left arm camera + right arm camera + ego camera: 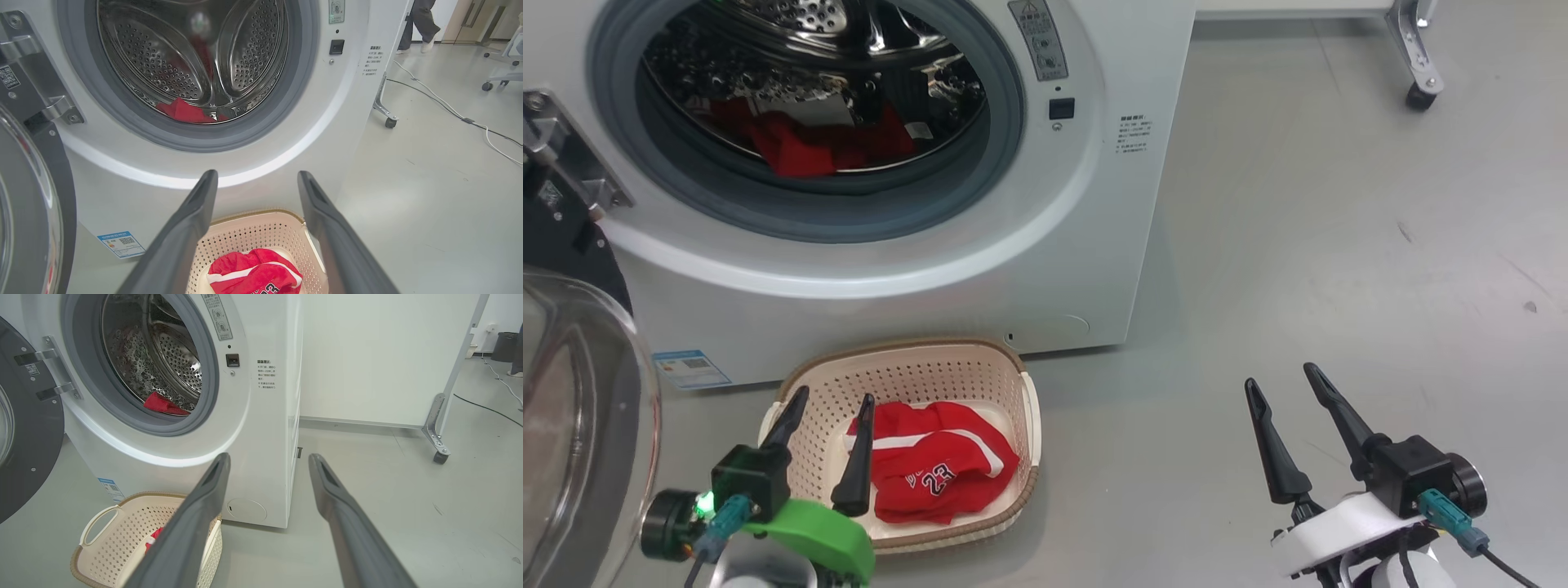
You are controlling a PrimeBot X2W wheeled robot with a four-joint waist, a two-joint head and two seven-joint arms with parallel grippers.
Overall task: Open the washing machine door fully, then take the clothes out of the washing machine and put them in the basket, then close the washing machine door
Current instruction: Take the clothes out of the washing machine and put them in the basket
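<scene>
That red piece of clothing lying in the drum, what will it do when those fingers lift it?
Probably floppy: the red garment lies crumpled in folds, so it should droop and hang. Likely light, as the fabric looks thin. It might drag on the grey rubber rim coming out.

The basket (907, 348) lies on the floor (1339, 245) under and just ahead of the left gripper (836, 394), with a garment (931, 469) in it to that gripper's right. Beyond stands the washing machine (1054, 245), clothes (800, 147) in its drum (849, 24), its door (596, 425) swung out to the gripper's left. The right gripper (1281, 376) is well right of the basket.
</scene>
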